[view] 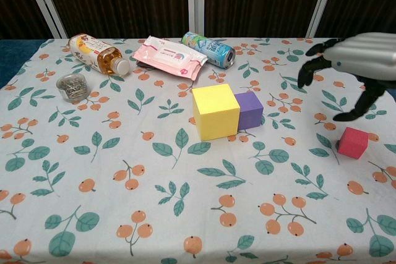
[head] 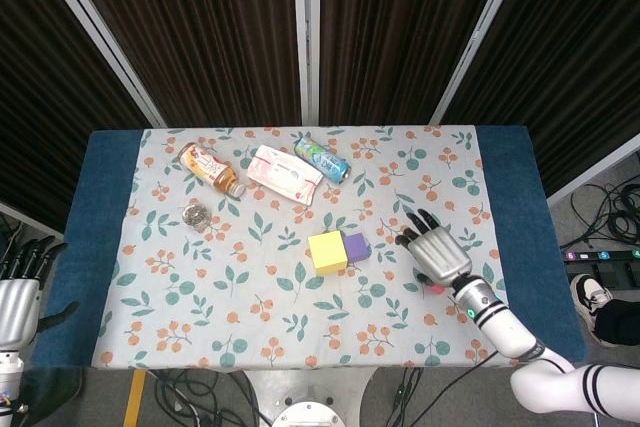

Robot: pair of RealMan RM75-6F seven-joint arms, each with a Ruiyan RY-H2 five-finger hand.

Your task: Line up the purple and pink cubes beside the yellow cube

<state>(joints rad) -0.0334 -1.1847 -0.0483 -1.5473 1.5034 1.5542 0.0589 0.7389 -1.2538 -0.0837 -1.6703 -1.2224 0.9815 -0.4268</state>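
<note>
The yellow cube [head: 326, 251] [view: 215, 111] sits mid-table, and the smaller purple cube [head: 357, 246] [view: 250, 110] touches its right side. The pink cube [view: 352, 142] lies alone further right; in the head view my right hand [head: 435, 253] covers nearly all of it. That right hand [view: 349, 61] hovers just above the pink cube, fingers spread and holding nothing. My left hand [head: 20, 292] hangs off the table's left edge, fingers apart and empty.
Along the far side lie an orange bottle [view: 97, 52], a pink wipes pack [view: 169, 57] and a teal can [view: 208, 48]. A small jar of metal bits [view: 73, 86] stands at the left. The tablecloth [view: 154, 214] is floral.
</note>
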